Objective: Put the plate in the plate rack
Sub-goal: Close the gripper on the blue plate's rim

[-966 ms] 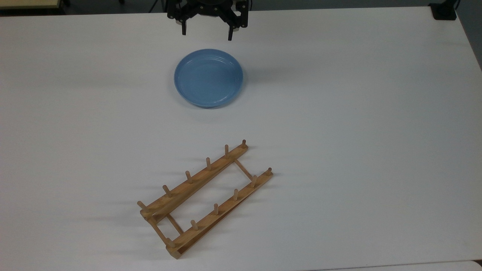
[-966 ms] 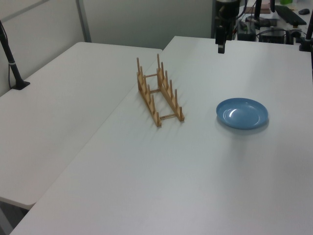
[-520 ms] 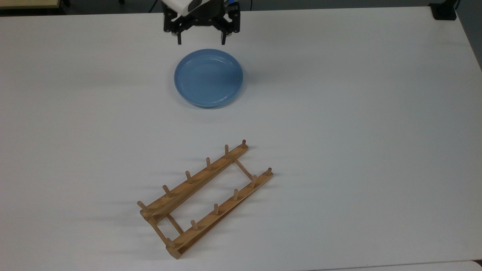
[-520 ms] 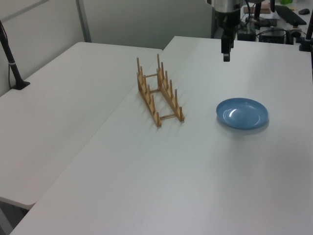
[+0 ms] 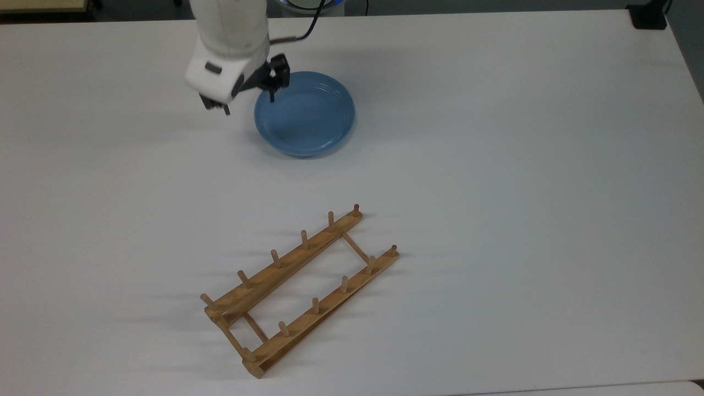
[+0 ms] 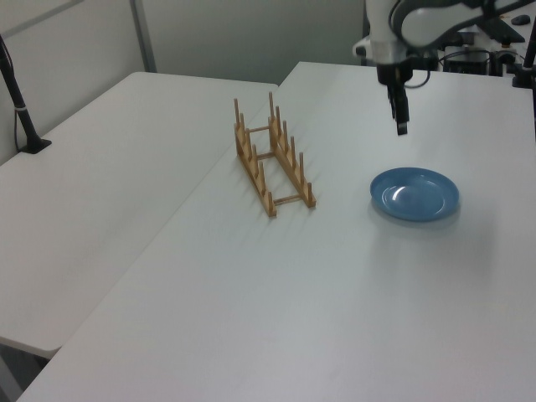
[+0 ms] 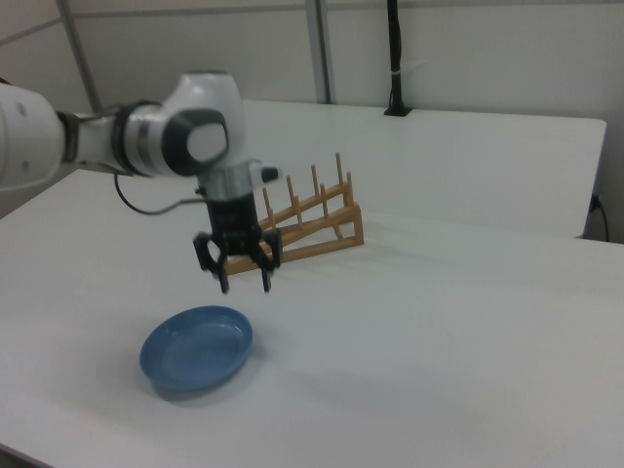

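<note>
A white table [image 5: 495,165] bears the plate [image 5: 304,114] and, well apart, the plate rack [image 5: 300,290].

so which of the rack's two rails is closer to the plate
In the top view, it's the upper-left rail of the plate rack, the long one facing the plate; the other rail lies beyond it, toward the table's near edge.

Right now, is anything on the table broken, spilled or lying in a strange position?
Nothing stands out. The plate lies flat and whole on the white table. The plate rack stands upright on its rails, apart from the plate. The open gripper hangs above the plate's rim.
</note>
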Robot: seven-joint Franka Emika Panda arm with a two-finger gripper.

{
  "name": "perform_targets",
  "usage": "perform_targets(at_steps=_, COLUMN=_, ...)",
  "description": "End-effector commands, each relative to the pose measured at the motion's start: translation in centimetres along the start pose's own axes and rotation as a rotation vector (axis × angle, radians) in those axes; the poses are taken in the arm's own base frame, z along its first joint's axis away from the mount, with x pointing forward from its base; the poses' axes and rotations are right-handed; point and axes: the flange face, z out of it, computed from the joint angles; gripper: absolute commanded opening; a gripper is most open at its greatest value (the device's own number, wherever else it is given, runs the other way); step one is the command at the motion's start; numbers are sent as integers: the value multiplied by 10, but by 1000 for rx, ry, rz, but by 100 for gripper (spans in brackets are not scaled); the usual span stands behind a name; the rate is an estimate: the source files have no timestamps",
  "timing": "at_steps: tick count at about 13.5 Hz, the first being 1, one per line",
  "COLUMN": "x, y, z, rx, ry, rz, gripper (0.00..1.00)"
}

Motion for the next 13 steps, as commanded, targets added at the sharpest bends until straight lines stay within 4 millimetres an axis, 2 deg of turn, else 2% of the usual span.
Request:
perform_targets(at_steps=1, x=11, y=-4, z=51, rx=24, ry=-40, rz=-46, gripper=51)
perform_targets(at_steps=2, x=16, y=-8, z=63, rx=27, ry=-54, rz=-53, gripper=44)
perform_targets(at_steps=4, x=24, y=-14, z=85, rx=29, ry=-82, rz=-64, gripper=38)
perform_targets(at_steps=8, x=31, y=-17, z=102, rx=23, ry=-102, rz=-76, gripper=35)
perform_targets(at_steps=10, x=33, y=-16, z=101, rx=16, ry=-95, rz=-78, gripper=19)
perform_targets(at_steps=11, x=33, y=-14, z=96, rx=13, ry=-90, rz=-74, gripper=7)
perform_targets(at_steps=12, x=37, y=-14, z=87, rx=6, ry=-74, rz=-61, gripper=0)
perform_targets(at_steps=13, x=40, y=-12, z=72, rx=-3, ry=-51, rz=-41, gripper=0)
